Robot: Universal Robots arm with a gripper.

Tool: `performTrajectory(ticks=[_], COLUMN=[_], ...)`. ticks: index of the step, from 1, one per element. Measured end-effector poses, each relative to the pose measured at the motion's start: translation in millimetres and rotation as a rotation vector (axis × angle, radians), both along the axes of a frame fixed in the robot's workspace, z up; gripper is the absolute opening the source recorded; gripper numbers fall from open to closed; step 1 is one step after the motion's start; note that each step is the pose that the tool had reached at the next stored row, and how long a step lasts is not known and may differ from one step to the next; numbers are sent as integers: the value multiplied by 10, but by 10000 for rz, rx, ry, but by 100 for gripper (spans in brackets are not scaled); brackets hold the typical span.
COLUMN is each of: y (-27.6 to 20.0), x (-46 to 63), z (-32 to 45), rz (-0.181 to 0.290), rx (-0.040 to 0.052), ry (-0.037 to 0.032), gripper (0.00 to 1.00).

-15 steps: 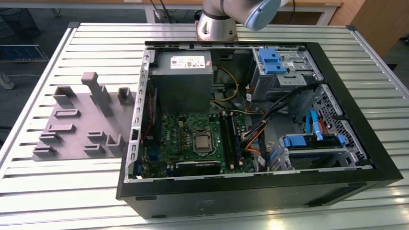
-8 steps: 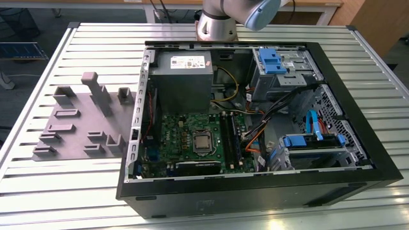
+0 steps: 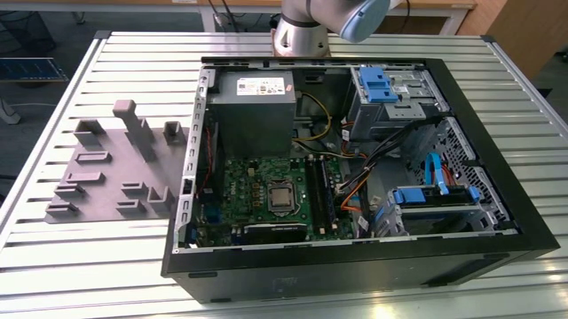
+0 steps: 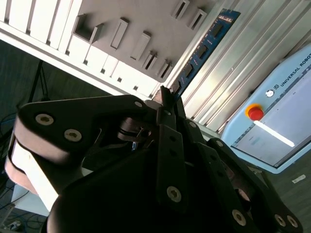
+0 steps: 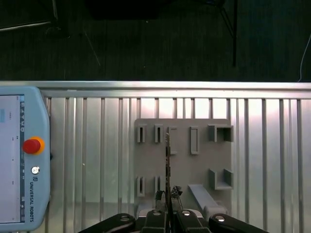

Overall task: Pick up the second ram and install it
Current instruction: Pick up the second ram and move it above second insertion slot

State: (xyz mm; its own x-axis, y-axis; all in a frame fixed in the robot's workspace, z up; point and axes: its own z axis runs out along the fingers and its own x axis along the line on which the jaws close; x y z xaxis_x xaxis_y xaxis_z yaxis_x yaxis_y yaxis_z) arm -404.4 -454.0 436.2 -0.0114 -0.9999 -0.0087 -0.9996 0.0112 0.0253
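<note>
My gripper [image 5: 167, 196] is shut on the second ram [image 5: 167, 158], a narrow blue board that I see edge-on in the first wrist view, sticking out from between the fingertips. The second wrist view shows its flat side: the second ram [image 4: 206, 48] with a row of dark chips, running out from the gripper [image 4: 167, 94]. The stick hangs over the grey slotted fixture plate [image 5: 199, 165]. In the exterior view the long black motherboard slots [image 3: 320, 189] lie inside the open computer case [image 3: 355, 266].
The grey fixture plate [image 3: 116, 166] lies on the ribbed metal table [image 3: 116, 66] at the exterior view's left of the case. The arm's base [image 3: 300, 36] stands behind the case. A teach pendant [image 5: 22, 160] with a red button rests on the table near the fixture.
</note>
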Motion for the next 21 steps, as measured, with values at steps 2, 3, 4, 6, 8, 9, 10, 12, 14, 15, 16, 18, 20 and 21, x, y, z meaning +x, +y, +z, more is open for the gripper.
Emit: performTrajectory(ticks=[2,3,4,6,8,9,10,12,14,15,16,18,20,21], y=[-1,0,-1,0,-1,0,0,0,0,0,0,0,0,0], x=[38,60,81,124,166,187,208,251,288,304,319,350,382,397], z=[0,0,0,0,-1,-1,-1,-1,-1,-1,-1,-1,-1,-1], rz=[1,0,1,1,1,1,1,1,1,1,1,1,1,1], rx=[0,0,0,0,1,1,1,1,1,0,1,0,1,1], ry=[0,0,0,1,-1,-1,0,0,0,0,-1,0,0,0], gripper=[14,14,14,14,14,14,14,14,14,14,14,14,14,14])
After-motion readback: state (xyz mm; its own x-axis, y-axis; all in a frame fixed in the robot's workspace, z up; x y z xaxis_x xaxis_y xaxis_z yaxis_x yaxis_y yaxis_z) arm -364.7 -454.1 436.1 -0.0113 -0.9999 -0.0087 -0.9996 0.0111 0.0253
